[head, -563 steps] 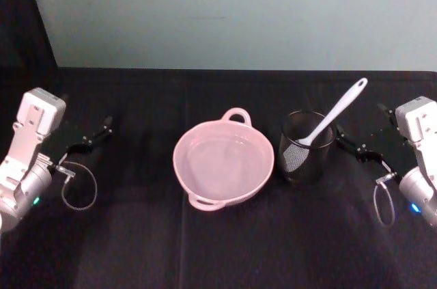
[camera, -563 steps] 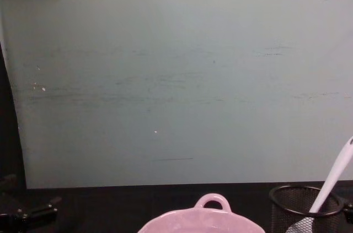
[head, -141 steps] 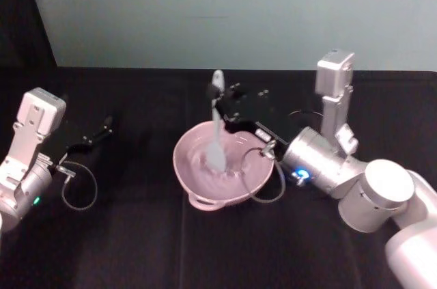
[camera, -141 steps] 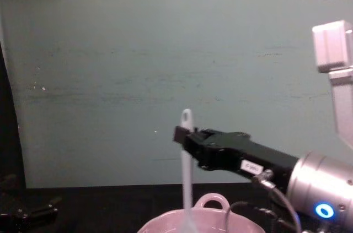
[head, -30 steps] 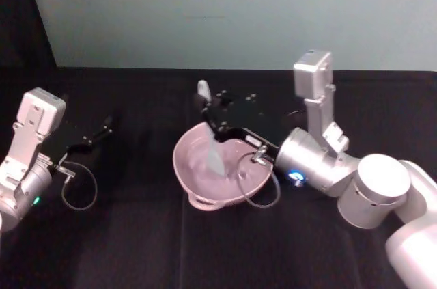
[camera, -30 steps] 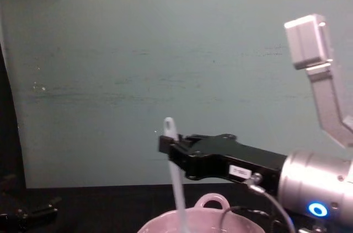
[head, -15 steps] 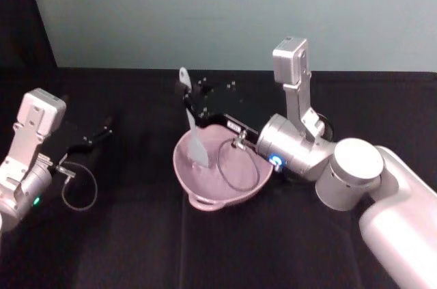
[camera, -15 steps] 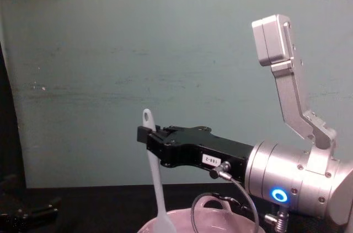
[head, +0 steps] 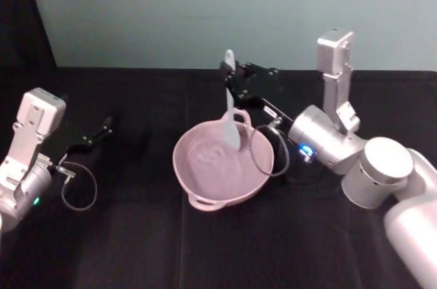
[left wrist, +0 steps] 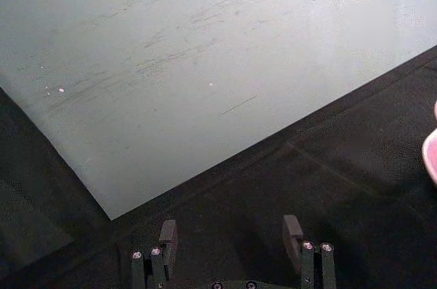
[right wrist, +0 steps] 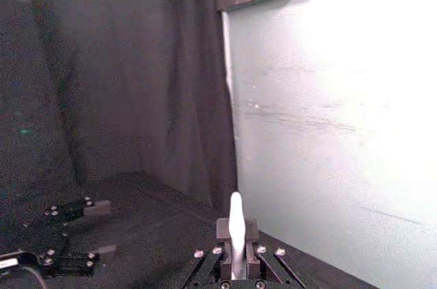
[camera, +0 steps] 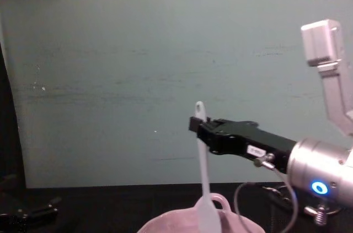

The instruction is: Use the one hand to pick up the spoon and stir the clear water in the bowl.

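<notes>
Right gripper (head: 231, 76) clamps the spoon (head: 230, 108) by its handle end; dip your blade well into the clear water (head: 215, 162) of the bowl (head: 183, 169), circling off the rim; left gripper (head: 99, 132) rests agape, far left

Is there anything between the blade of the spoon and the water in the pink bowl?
Nothing visible does. The right end effector holds the spoon upright by its handle, with the blade over the far side of the uncovered bowl. The left end effector rests far off at the left, open.
</notes>
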